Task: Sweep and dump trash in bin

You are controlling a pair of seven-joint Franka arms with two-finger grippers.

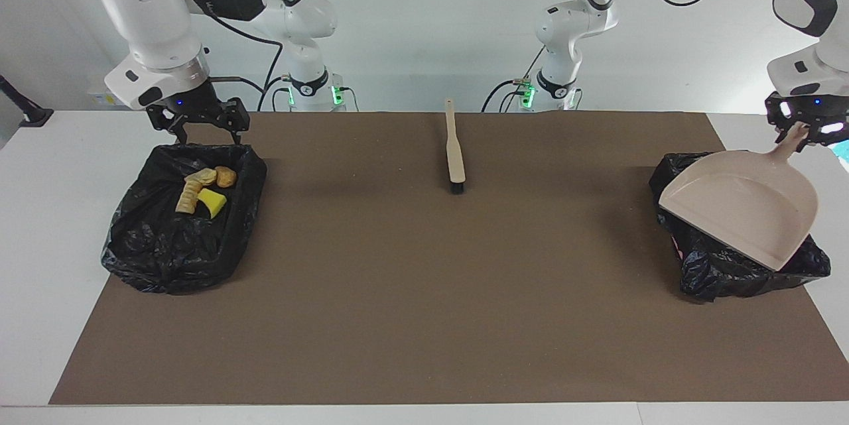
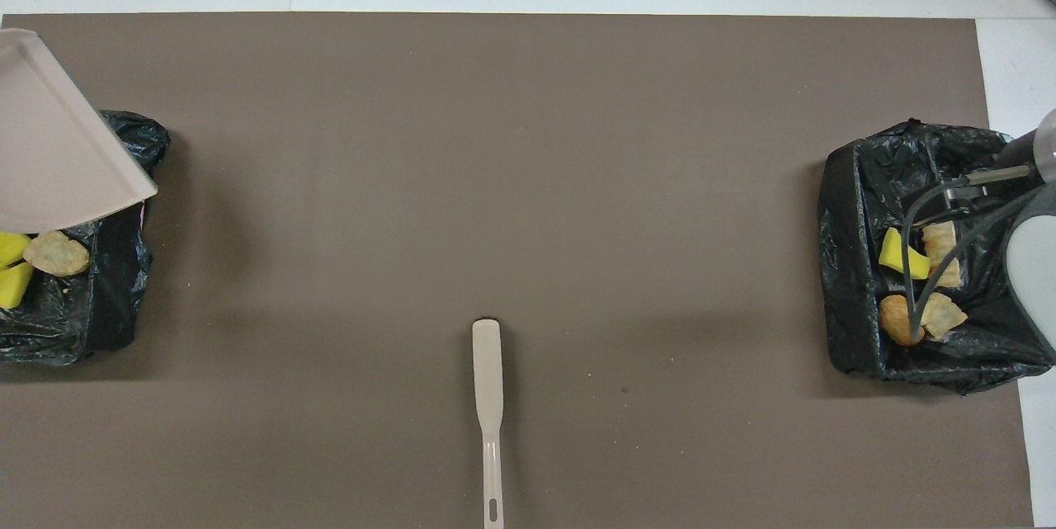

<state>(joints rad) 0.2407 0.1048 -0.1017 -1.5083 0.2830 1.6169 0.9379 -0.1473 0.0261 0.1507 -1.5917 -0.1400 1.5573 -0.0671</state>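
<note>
The trash in the bin [image 1: 743, 266] at the left arm's end of the worktop [image 1: 411, 292] is hidden in the facing view by the beige dustpan [image 1: 743, 209], which is held tilted over that bin; in the overhead view two yellow sponge chunks [image 2: 10, 265] and a bread piece [image 2: 56, 253] are seen inside it, partly cut off at the frame edge, with the dustpan's blade covering the part of the bin farther from the robots. The dustpan's handle is pinched by the left claw [image 1: 799, 133], whose fingers are pressed together on it. The right claw [image 1: 195, 125] is held spread and empty over the second bin [image 1: 179, 246], at the right arm's end of the worktop. In that bin a yellow sponge piece [image 1: 212, 201] and golden-brown roll pieces [image 1: 199, 185] are seen lying together; in the overhead view they are partly crossed by the right arm's cable and body. A beige brush [image 1: 454, 150] is left lying on the brown mat [image 1: 424, 319] between the two bins, well apart from both, bristle end away from the robots.
</note>
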